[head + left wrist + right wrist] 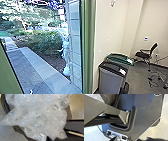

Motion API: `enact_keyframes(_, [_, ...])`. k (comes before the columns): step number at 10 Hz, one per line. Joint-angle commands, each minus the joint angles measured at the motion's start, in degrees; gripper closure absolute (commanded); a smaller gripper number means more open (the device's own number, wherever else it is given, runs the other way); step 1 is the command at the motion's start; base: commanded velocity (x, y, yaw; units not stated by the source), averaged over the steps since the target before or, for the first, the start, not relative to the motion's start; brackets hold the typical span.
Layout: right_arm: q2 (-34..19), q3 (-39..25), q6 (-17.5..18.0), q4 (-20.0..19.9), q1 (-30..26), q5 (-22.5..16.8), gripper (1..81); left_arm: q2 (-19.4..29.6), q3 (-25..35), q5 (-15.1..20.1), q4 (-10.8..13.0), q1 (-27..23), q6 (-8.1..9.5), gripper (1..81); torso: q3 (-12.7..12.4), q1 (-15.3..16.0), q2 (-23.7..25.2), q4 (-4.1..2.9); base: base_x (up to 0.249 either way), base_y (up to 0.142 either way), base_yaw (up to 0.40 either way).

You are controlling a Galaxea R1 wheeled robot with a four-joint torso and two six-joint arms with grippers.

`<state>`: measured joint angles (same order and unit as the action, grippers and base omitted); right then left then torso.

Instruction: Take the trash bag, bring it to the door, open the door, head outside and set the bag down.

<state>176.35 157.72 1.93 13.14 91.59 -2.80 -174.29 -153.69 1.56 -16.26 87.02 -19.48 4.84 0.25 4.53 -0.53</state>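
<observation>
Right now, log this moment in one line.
head: green frame, paved path outside; dark-lidded bin, green-lidded bin, chair indoors | left wrist: crumpled clear plastic, close | grip on it: unclear

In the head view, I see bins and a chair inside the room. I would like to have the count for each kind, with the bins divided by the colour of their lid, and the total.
Green-lidded bin: 1
Black-lidded bin: 1
Chair: 1
Total: 3
</observation>
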Motion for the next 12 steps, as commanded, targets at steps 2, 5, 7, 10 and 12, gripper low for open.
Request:
enact_keyframes(2, [0.78,-0.5,0.01,0.48,-2.41,-3.17,1.0,-0.01,0.32,3.98,0.53,-2.59,-0.38,81.1,0.0,0.0,0.0,0.0,0.0,0.0,0.0])
enact_keyframes(5, [0.78,-0.5,0.01,0.39,-2.33,-3.17,1.0,-0.01,0.32,4.06,1.31,-2.59,-0.38,81.1,0.0,0.0,0.0,0.0,0.0,0.0,0.229])
enact_keyframes(7, [0.61,-0.32,0.1,0.22,-2.33,-3.17,1.0,0.17,0.4,3.89,1.67,-2.51,-0.38,81.1,0.0,0.0,0.0,0.0,0.0,0.0,0.308])
enact_keyframes(10, [0.26,-0.5,0.27,-0.13,-2.06,-3.17,1.0,1.13,0.84,3.71,1.32,-1.98,-0.38,81.1,0.0,0.02,0.0,0.0,0.0,0.0,0.313])
enact_keyframes(12, [-0.53,-1.63,0.27,-0.05,-1.8,-3.0,1.0,2.36,2.77,3.63,1.32,-1.54,-0.38,81.1,0.0,0.0,0.0,0.0,0.0,0.0,0.313])
